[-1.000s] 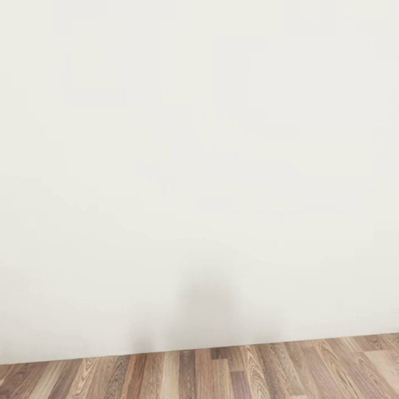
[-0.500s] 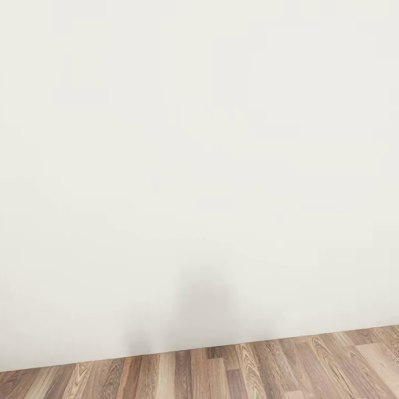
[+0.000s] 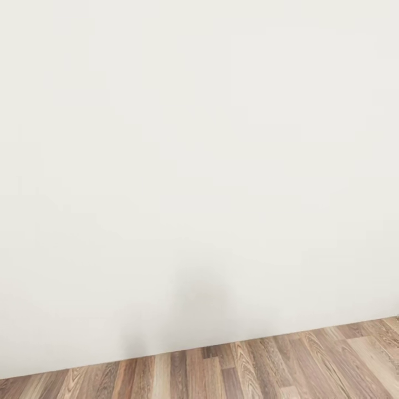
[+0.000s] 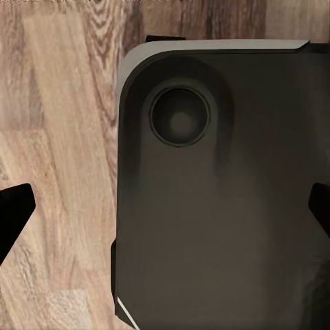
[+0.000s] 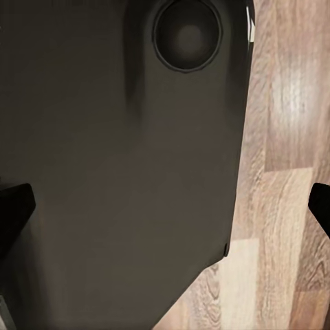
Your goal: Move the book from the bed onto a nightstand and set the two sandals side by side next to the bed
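A plain white wall point(image 3: 199, 166) fills most of the head view. A strip of brown wood floor point(image 3: 249, 371) runs along the bottom, and a faint grey shadow point(image 3: 202, 293) sits low on the wall.

In the left wrist view, the left gripper point(image 4: 165, 210) has its two dark fingertips point(image 4: 14, 210) far apart, at both edges of the picture, so it is wide open and holds nothing. Past the fingers lies a big dark grey part of the robot's base point(image 4: 220, 192) with a round dent point(image 4: 180, 115) in it, and the wood floor lies beside it.

In the right wrist view, the right gripper point(image 5: 165, 210) is wide open too, with one dark fingertip point(image 5: 15, 206) at each edge. Past it sits the same kind of dark base part point(image 5: 117, 158) with a round dent point(image 5: 187, 33), next to wood floor point(image 5: 289, 172).
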Motion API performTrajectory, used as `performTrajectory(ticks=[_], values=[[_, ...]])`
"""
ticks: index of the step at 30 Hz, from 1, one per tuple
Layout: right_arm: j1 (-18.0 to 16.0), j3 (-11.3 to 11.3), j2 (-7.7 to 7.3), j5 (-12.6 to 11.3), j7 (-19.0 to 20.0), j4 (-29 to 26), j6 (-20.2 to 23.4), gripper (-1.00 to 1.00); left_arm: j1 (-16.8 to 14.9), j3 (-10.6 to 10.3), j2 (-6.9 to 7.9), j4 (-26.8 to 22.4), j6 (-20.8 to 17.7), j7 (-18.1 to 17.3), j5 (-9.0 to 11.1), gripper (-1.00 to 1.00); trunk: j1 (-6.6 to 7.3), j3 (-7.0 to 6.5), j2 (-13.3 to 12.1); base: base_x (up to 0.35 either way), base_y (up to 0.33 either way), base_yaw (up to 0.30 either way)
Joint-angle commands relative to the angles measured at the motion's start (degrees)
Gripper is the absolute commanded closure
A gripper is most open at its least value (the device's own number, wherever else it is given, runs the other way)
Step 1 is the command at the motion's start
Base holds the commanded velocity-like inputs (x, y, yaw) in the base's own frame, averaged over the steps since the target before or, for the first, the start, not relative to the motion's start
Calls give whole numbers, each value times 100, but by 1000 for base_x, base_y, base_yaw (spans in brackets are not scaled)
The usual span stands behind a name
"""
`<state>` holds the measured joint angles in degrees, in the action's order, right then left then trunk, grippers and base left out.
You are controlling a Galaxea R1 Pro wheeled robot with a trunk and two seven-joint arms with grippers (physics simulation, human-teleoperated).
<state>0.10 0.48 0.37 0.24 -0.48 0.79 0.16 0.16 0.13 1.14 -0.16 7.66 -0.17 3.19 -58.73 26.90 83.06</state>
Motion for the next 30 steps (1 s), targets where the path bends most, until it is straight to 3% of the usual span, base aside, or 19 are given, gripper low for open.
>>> performTrajectory(ticks=[1, 30], values=[[-1, 5, 0, 3, -5, 1, 2, -100, 1, -3, 0, -1, 16, -2, 33, -100, 0, 3, 2, 0, 0, -96], [-1, 9, 20, 6, -5, 0, 2, -100, 1, 1, 0, -1, 16, -1, 33, -100, 0, 3, 2, 0, 0, -96]])
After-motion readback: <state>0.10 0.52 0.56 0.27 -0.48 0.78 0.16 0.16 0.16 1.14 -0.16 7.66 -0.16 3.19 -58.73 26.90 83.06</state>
